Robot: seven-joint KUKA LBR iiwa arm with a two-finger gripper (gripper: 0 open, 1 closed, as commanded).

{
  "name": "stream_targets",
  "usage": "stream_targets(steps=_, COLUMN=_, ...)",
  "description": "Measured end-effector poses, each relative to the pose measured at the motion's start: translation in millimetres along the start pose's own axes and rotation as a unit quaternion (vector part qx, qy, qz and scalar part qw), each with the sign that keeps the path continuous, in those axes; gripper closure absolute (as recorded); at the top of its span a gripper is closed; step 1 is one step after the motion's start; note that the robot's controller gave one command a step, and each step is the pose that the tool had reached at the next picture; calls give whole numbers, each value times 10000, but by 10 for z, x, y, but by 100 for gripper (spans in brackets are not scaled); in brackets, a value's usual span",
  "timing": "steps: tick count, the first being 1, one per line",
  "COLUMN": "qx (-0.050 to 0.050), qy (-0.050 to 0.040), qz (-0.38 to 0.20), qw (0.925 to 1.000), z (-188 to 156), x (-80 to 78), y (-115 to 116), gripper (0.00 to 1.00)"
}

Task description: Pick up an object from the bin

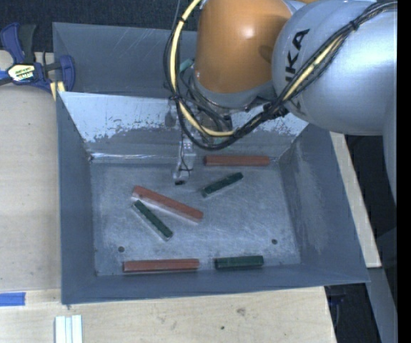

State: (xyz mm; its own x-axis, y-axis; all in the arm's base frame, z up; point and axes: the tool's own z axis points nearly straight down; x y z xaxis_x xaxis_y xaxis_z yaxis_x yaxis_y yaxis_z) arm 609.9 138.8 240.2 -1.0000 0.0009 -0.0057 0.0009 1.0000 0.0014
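Jaws are hanging low over the bin's (73, 191) back-middle with nothing seen in them (apart or together, can't tell), nearest a dark green stick (222, 184) and a red-brown bar (168, 203) both lying on the floor, so grasp and lift are remaining.

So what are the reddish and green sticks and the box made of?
The reddish sticks look like matte wood or plastic: flat colour, straight edges. The dark green sticks look alike. The grey bin looks like dull metal, scuffed on its back wall.
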Motion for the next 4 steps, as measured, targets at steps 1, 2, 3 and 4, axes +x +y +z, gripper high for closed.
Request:
stream_targets(steps=1, qx=-7, qy=-45, qz=44, qw=10000, z=94, x=11, y=10, gripper=0)
stream_targets(steps=2, qx=7, qy=47, qz=-163, qw=9999, z=406, x=97, y=118, gripper=0)
stream_targets(steps=3, qx=-2, qy=-20, qz=-651, qw=9979, z=795, x=374, y=93, gripper=0)
stream_targets(steps=4, qx=2, qy=21, qz=-1225, qw=9925, z=1594, x=52, y=-200, gripper=100)
